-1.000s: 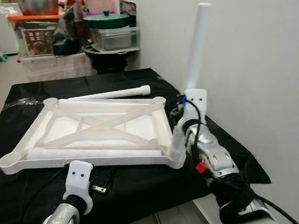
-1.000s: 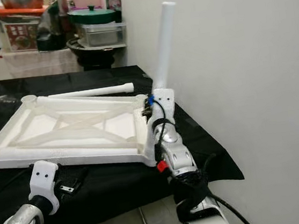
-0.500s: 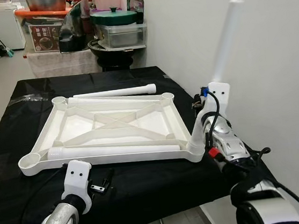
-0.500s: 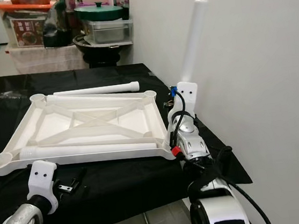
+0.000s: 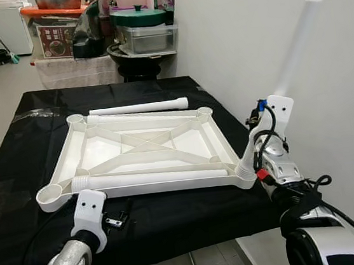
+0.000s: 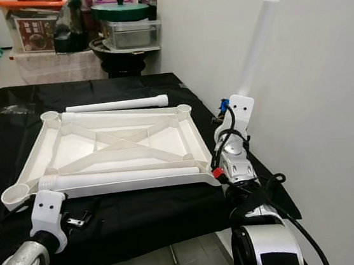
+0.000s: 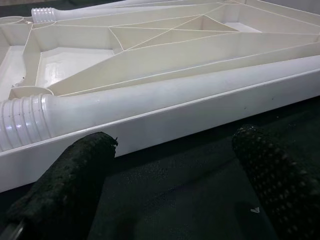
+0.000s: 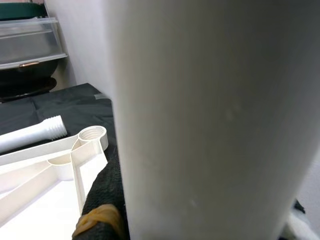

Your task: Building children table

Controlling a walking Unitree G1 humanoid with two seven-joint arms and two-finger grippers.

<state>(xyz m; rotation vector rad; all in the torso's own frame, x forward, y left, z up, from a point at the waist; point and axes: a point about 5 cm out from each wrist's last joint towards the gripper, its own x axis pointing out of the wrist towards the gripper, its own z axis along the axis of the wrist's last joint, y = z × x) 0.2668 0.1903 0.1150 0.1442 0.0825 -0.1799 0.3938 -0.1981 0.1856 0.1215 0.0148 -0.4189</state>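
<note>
"Where was the tabletop [image 5: 147, 152]?"

"Upside down on the surface [image 5: 12, 145], just left of my right gripper [image 5: 252, 162], clamped on 1 leg [image 5: 295, 45]. Left gripper [image 7: 170, 175] gaped empty. Tilted, the leg could've cross-threaded."

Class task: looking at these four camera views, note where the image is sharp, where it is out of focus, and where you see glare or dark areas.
Left eye view: evenly lit and sharp; tabletop bright white against black cloth. Left wrist view: tabletop rim crisp, the near fingers soft and dark. Right wrist view: leg so close that it blurs into a pale, featureless mass; the background corner socket is clearer.
</note>
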